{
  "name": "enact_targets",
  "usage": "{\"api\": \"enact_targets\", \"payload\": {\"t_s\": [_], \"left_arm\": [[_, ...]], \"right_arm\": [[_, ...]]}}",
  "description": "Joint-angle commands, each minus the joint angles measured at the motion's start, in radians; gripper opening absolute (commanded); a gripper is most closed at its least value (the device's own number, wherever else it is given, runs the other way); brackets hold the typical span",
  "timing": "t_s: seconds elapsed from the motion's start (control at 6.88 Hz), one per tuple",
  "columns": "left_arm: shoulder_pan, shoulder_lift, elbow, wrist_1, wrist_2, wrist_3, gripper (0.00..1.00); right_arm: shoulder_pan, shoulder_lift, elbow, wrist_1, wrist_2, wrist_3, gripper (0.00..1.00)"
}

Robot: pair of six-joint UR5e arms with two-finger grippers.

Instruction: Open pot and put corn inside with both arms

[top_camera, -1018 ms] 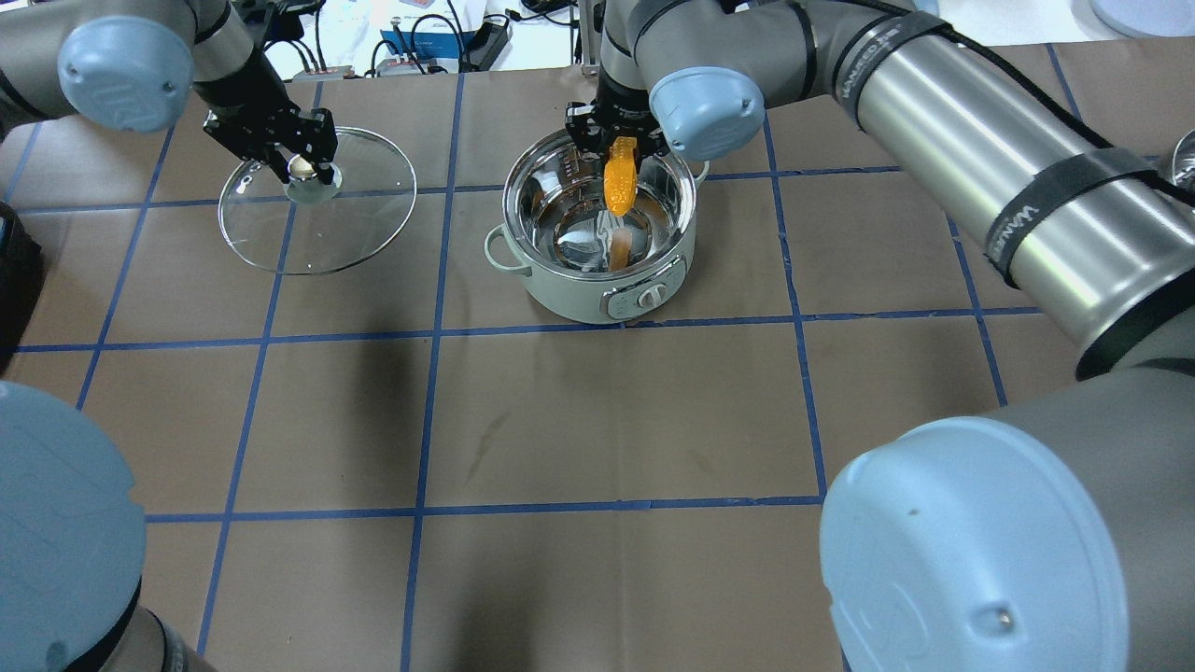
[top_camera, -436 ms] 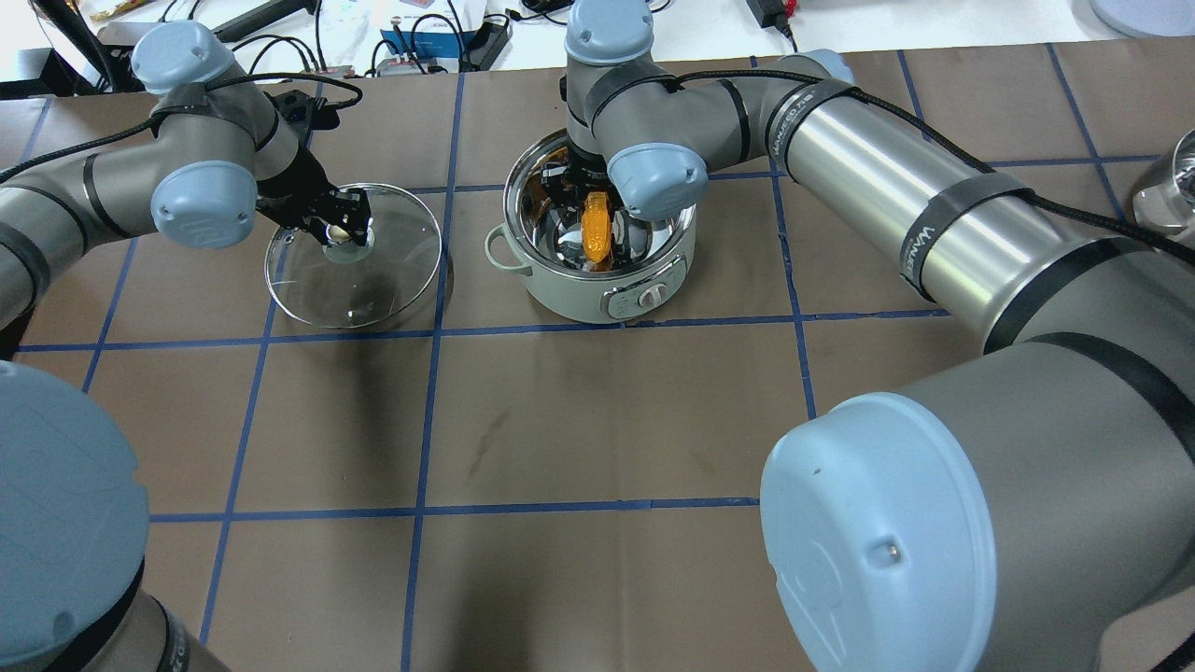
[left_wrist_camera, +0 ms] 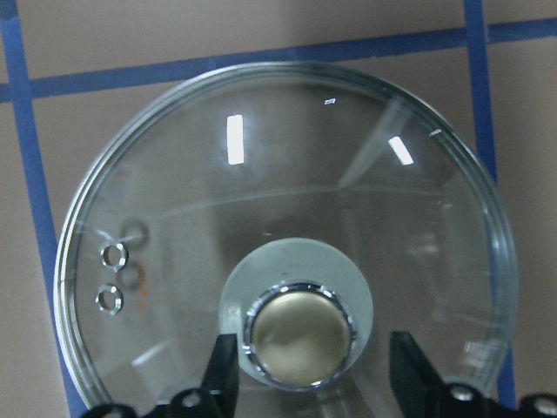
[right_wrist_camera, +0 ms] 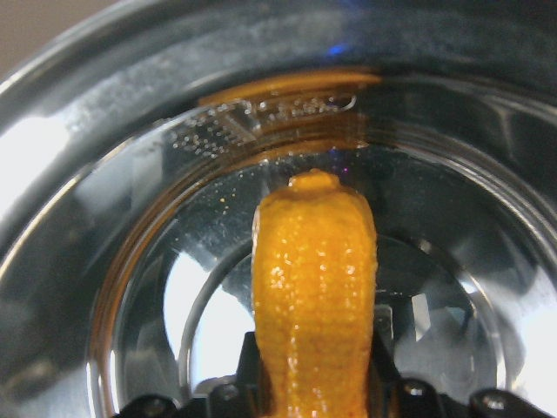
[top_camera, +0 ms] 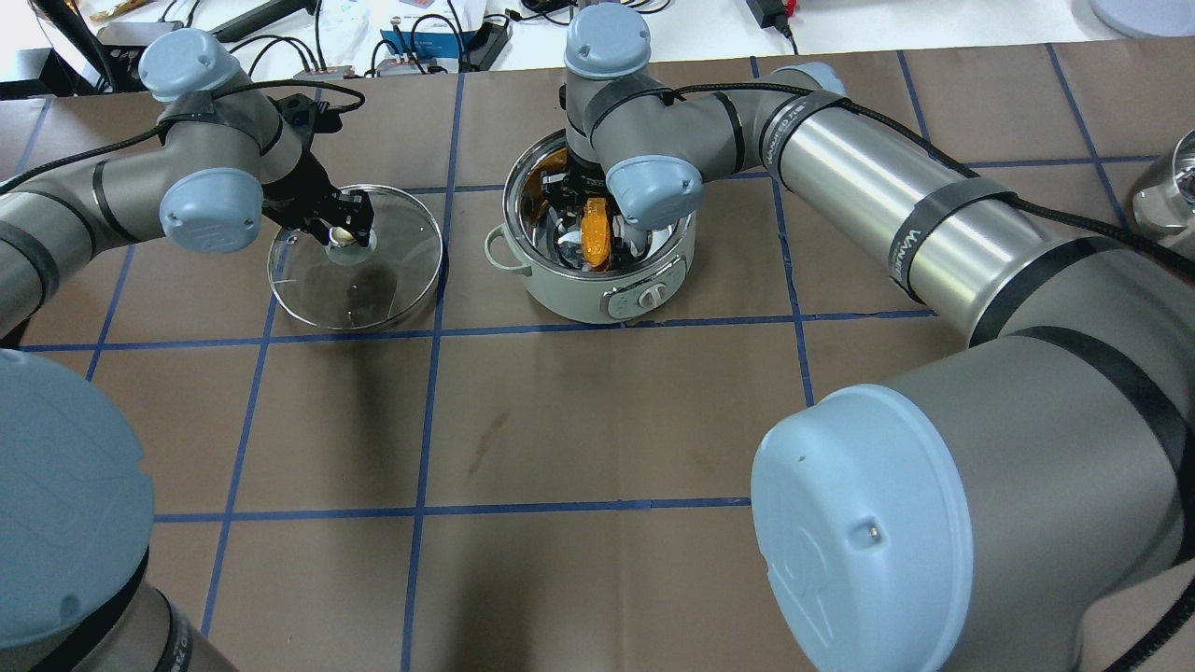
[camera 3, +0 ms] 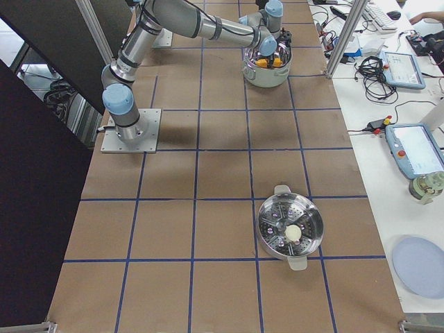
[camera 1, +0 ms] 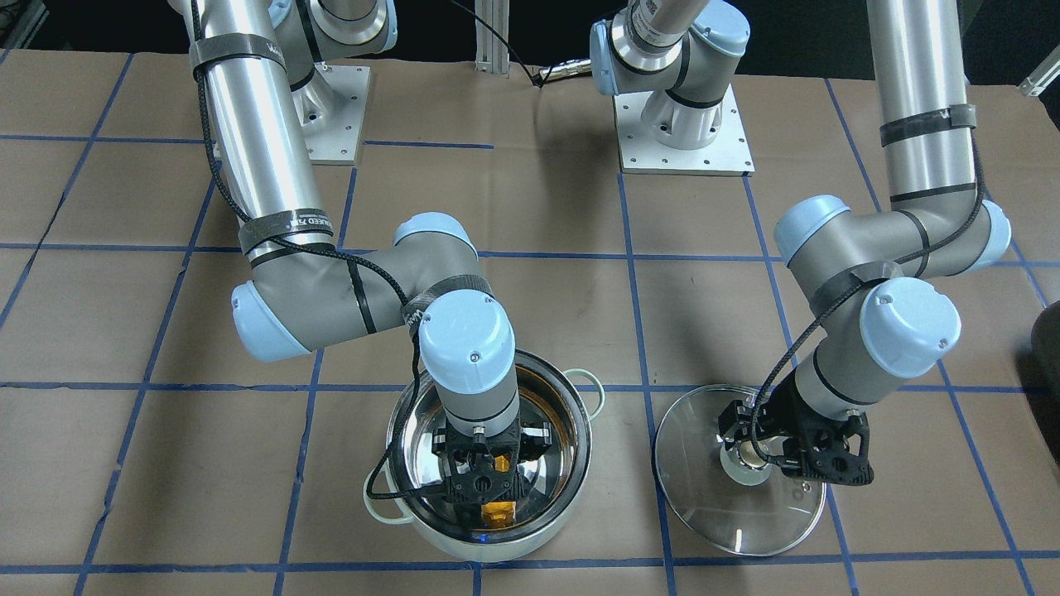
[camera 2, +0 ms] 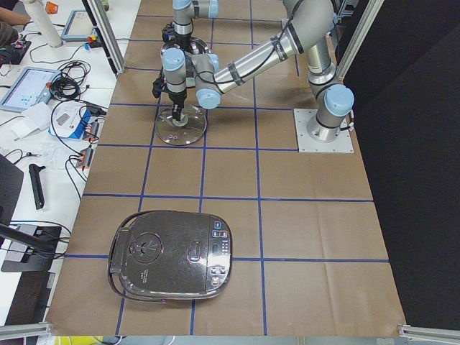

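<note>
A brown table [top_camera: 607, 420] marked with a blue tape grid, seen from behind the robot. On its far middle stands the pot [top_camera: 560, 294], shiny steel inside, with a pale outer wall and small loop handles, and no lid on it.

The right arm [top_camera: 868, 205] reaches in from the right and bends down over the pot. The right gripper [camera 1: 485, 488] is lowered inside the rim, jaws clamped on the corn [right_wrist_camera: 313, 287]. The yellow-orange cob is inside the pot, gripped at one end, its free tip pointing down into the mirrored inside. Whether the cob touches the bottom cannot be told.

Just left of the pot, apart from it, a round glass lid [top_camera: 392, 280] lies flat on the table, knob [left_wrist_camera: 300, 335] upward. The left arm [top_camera: 112, 201] comes in from the left. The left gripper [top_camera: 341, 224] is low over the lid's centre. Its jaws are apart, one finger [left_wrist_camera: 222, 374] on each side of the knob, with a clear gap on one side.
</note>
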Motion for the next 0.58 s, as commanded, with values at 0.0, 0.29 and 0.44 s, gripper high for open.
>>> {"api": "enact_targets", "payload": {"t_s": [0.0, 0.29, 0.44], "left_arm": [[-0.001, 0.032, 0.04, -0.112, 0.012, -0.006, 1.0], [-0.01, 0.154, 0.082, -0.312, 0.02, -0.011, 1.0], [-0.024, 0.215, 0.1, -0.392, 0.019, -0.047, 1.0]], "right_arm": [[-0.001, -0.036, -0.002, 0.017, -0.012, -0.01, 1.0], [-0.017, -0.178, -0.003, 0.188, -0.025, -0.026, 1.0], [-0.032, -0.261, 0.012, 0.27, -0.025, -0.027, 1.0]]}}
